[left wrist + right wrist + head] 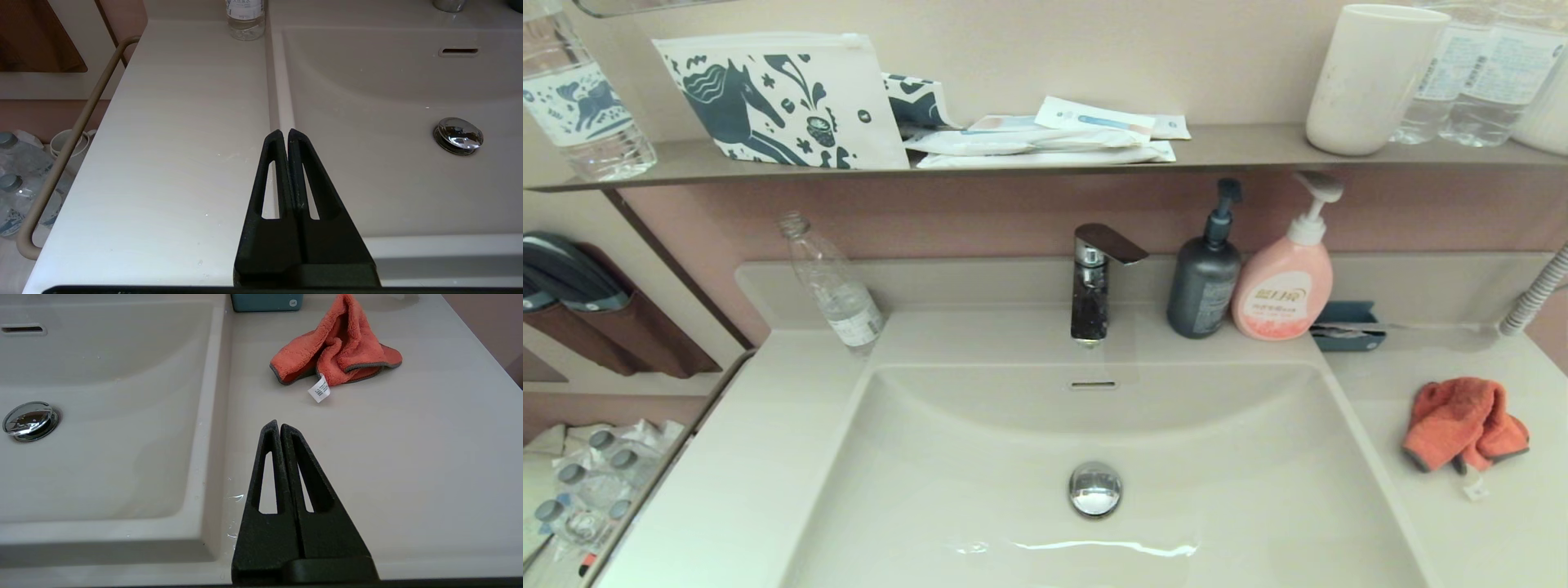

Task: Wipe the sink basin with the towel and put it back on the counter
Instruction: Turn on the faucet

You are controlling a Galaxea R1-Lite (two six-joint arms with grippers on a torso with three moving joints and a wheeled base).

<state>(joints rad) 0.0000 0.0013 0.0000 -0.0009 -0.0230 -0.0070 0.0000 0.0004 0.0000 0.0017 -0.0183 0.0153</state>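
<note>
Off-white vanity fills my head view: the bench wraps in one moulded piece around the sink basin, which takes up the centre and bottom of the frame, with its chrome drain plug low in the middle and the overflow slot above it, just under the faucet. I see the towel lying crumpled on the bench at the right edge of the frame, well apart from the basin rim, orange-red with a dark grey edge and its white tag poking out below it. To the right of the faucet stand a dark pump bottle and a pink pump bottle, touching or nearly so, with a small blue box just beside the pink one. A clear plastic bottle stands left of the faucet. Above runs a brown-grey shelf with a printed pouch at upper left and a white cup at upper right. Neither arm shows in my head view. On the left wrist view, the left gripper is closed with nothing in it, hovering over the bench by the basin's edge. On the right wrist view, the right gripper is likewise closed and empty, over the bench, with the towel lying beyond its tips in the upper middle of that frame.
</note>
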